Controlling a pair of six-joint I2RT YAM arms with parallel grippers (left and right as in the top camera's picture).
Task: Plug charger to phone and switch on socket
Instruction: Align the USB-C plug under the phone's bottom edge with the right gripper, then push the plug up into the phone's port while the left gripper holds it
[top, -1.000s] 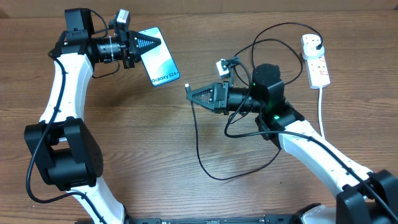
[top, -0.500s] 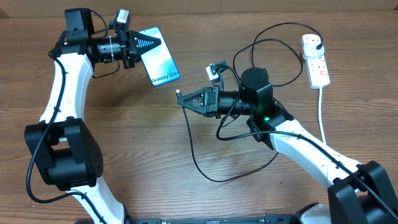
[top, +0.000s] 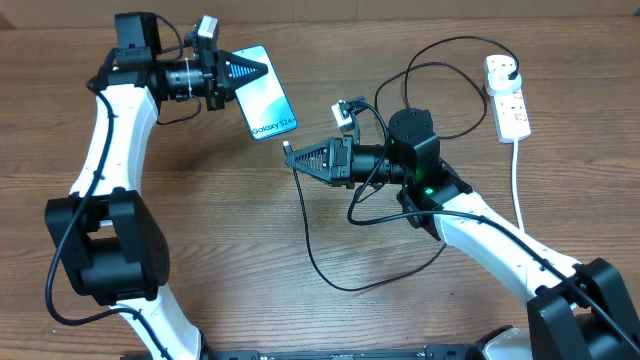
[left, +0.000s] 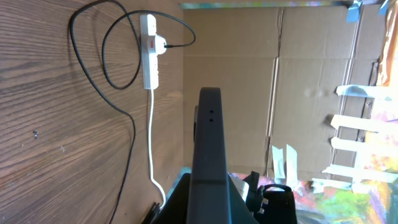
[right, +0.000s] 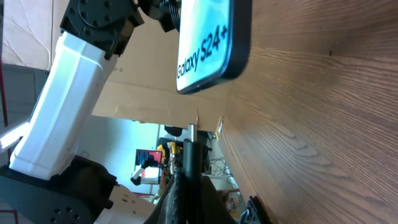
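Right now my left jaws are clamped on the upper end of the phone (top: 268, 95), holding it near the back left of the desk (top: 200, 230) with its blue screen facing up. In the left wrist view the phone shows edge-on, running straight out from the grip. My right jaws are closed tight on the charger (top: 315, 245) just behind its small connector tip (top: 286, 148). That tip points toward the phone's lower end, the one with the Galaxy S24+ lettering. Tip and phone are near each other but apart, and the gap also shows in the right wrist view. From my right jaws the black cable drops in a wide loop over the desk and runs back to its plug (top: 509, 68), seated in the socket (top: 510, 105) at the far right. The strip's thick white cord (top: 517, 175) trails toward the front edge.
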